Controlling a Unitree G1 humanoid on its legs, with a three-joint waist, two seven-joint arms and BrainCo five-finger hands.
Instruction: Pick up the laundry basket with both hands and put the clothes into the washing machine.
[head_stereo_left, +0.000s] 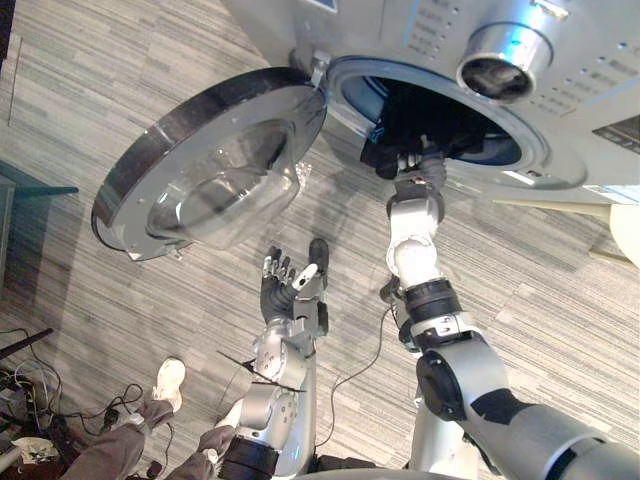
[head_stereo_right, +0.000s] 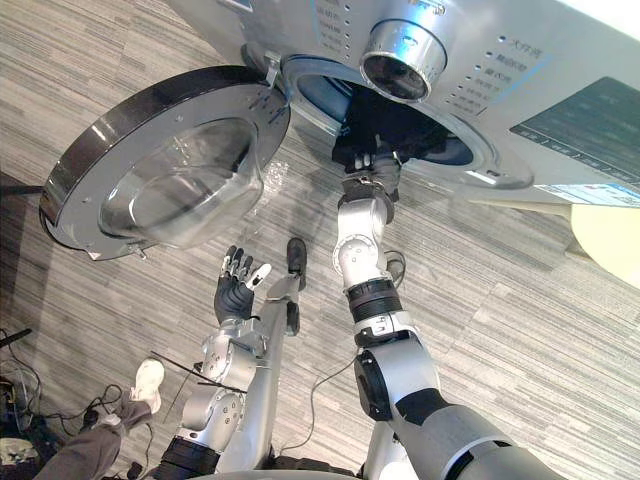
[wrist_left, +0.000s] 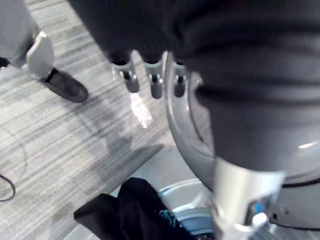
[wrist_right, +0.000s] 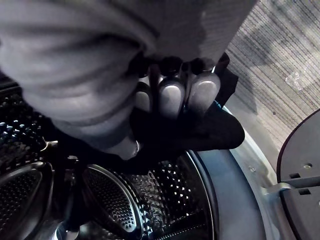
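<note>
Grey striped plank floor (head_stereo_left: 110, 90) lies under a silver front-loading washing machine (head_stereo_right: 560, 110), whose round glass-centred door (head_stereo_left: 200, 170) is swung wide open. The right arm stretches straight to the lower rim of the opening, where the right hand (head_stereo_left: 424, 170) has its fingers curled into black bunched clothes (wrist_right: 215, 130) draped over that rim. The left hand (head_stereo_left: 290, 285) is raised below the door, palm up and fingers spread loose, holding nothing. The right wrist view shows the perforated steel drum (wrist_right: 110, 200) behind the clothes. The eye views take in a person's white shoe (head_stereo_left: 170, 380).
</note>
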